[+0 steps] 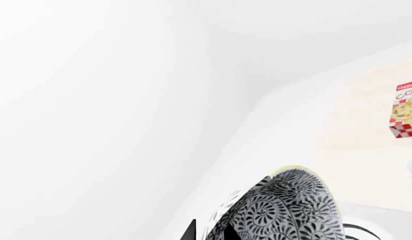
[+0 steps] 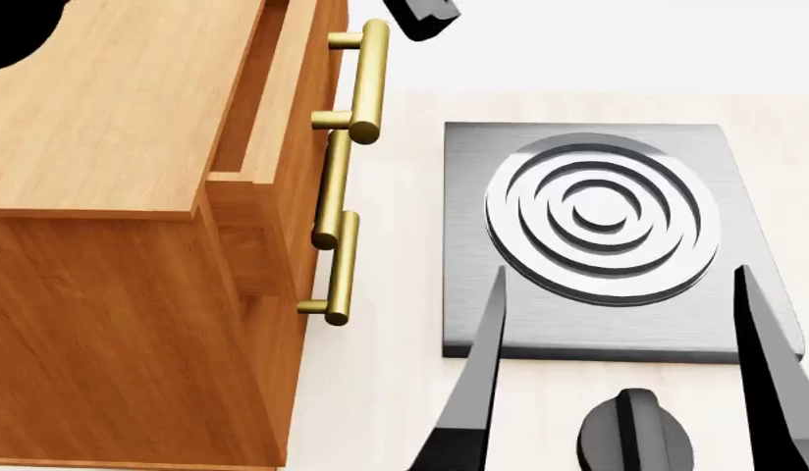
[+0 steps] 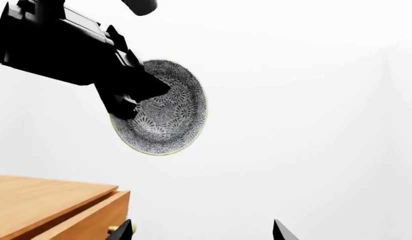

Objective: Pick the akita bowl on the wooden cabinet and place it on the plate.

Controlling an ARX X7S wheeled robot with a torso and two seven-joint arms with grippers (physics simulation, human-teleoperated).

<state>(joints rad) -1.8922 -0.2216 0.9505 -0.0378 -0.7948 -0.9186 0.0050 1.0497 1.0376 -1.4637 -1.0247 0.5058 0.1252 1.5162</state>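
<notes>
- Above the wooden cabinet, well clear of its top, my left tool pinches the akita bowl by its rim; the bowl hangs tipped on edge, its black-and-white flower pattern facing my left wrist camera.
- Only a corner of the cabinet top and one drawer edge show in my right wrist view; the rest of the cabinet is cut off.
- In my left wrist view the bowl fills the lower edge, partly cropped, and the left tool's black fingertips are barely visible against it.
- Beyond the bowl in that view a red-and-white checked box stands on the pale desk; its lettering is cut off by the frame edge and I cannot read it.
- From the head camera the cabinet takes up the left side, with brass bar handles on its drawers; a dark blur covers its far corner.
- Beside the cabinet, on the handle side, a grey metal burner plate with raised concentric rings lies on the desk.
- My right tool hangs spread over the near edge of that burner plate, holding nothing; its fingers run off the bottom of the picture.
- The bowl itself is outside the head view, and the plate appears in none of my views.
</notes>
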